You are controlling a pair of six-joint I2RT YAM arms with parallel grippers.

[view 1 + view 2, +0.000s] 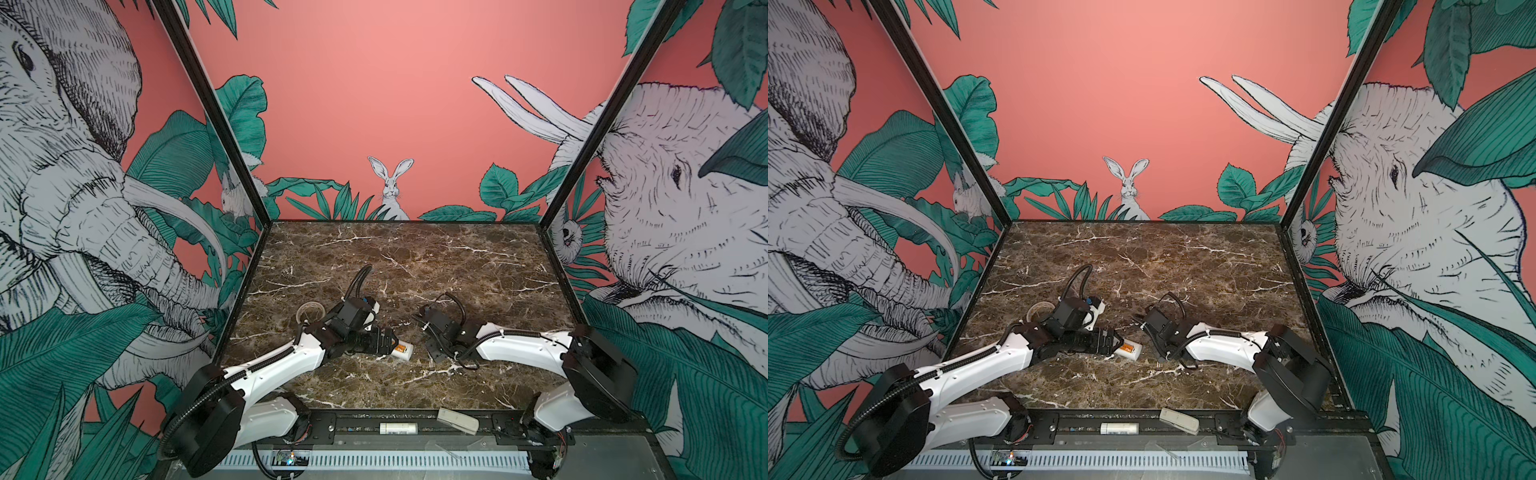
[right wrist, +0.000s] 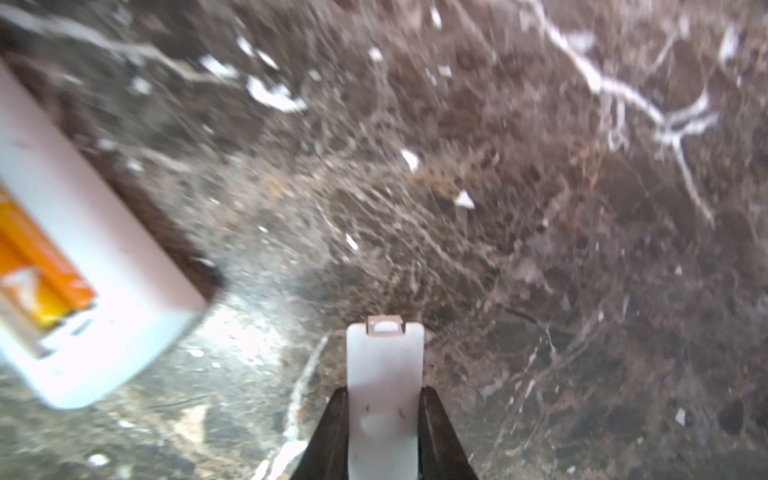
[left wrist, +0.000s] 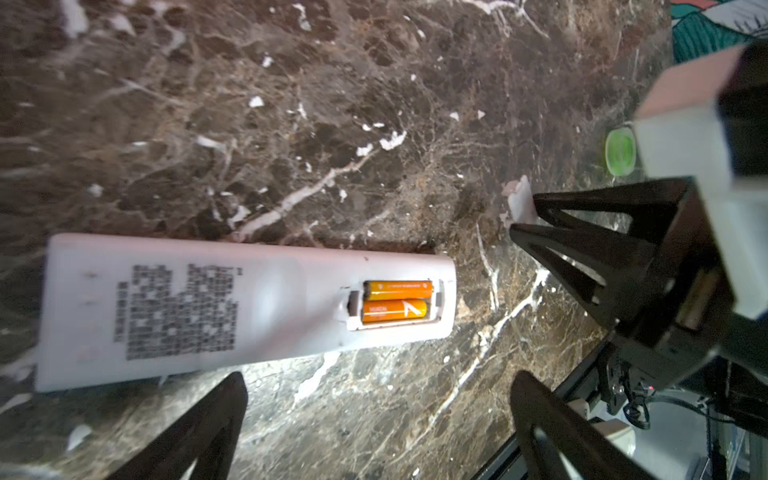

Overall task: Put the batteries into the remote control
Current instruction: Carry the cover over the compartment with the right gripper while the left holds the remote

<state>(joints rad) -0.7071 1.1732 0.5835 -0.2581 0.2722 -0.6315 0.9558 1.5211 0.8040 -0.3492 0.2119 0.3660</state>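
Brown marble tabletop (image 1: 415, 257); pink jungle-mural walls (image 1: 374, 104) w/ rabbit (image 1: 390, 187).

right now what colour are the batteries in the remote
Orange, both batteries, lying in the white remote; the left wrist view shows them best.

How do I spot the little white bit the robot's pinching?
On the brown marble table, find the long white remote control, face down. Right of it, the right gripper pinches a small flat white plastic lid with a clip at its tip; unlike the remote, it holds no orange batteries.
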